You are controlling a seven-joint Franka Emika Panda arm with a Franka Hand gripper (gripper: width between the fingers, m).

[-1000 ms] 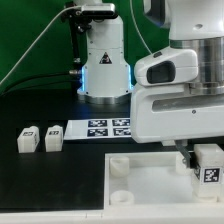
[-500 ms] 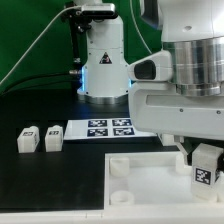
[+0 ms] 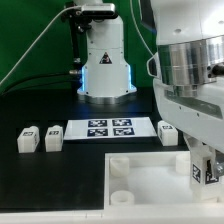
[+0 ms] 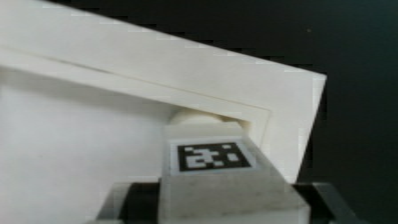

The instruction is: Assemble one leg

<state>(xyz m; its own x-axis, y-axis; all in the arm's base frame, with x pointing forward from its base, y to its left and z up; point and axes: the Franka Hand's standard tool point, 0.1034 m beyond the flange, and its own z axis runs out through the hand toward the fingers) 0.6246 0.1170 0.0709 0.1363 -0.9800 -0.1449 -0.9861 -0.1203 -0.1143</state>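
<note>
On the exterior view's left, two spare legs stand side by side on the black table (image 3: 40, 185): the leftmost spare leg (image 3: 27, 139) and the second spare leg (image 3: 52, 137), close together but apart. Just beside them lies the marker board (image 3: 110, 128), and a third spare leg (image 3: 168, 133) sits at its far end. In front of these lies the white square tabletop (image 3: 150, 188), with a round socket (image 3: 120, 166) in its near-left corner and bare black table along its left edge.

At the exterior view's right, the gripper (image 3: 204, 166) hangs over the tabletop's right side, pinching the leg (image 3: 198, 172) between its fingers. The leg's long axis runs up and down, roughly in line with the fingers, and its tag faces the camera.

In the wrist view, the leg (image 4: 214, 158) sits clamped in the gripper (image 4: 217, 202), tag toward the lens. Its far end points at a corner socket (image 4: 205, 120) of the tabletop (image 4: 89, 120), close inside the raised rim. Open black table lies beyond both edges of that corner.
</note>
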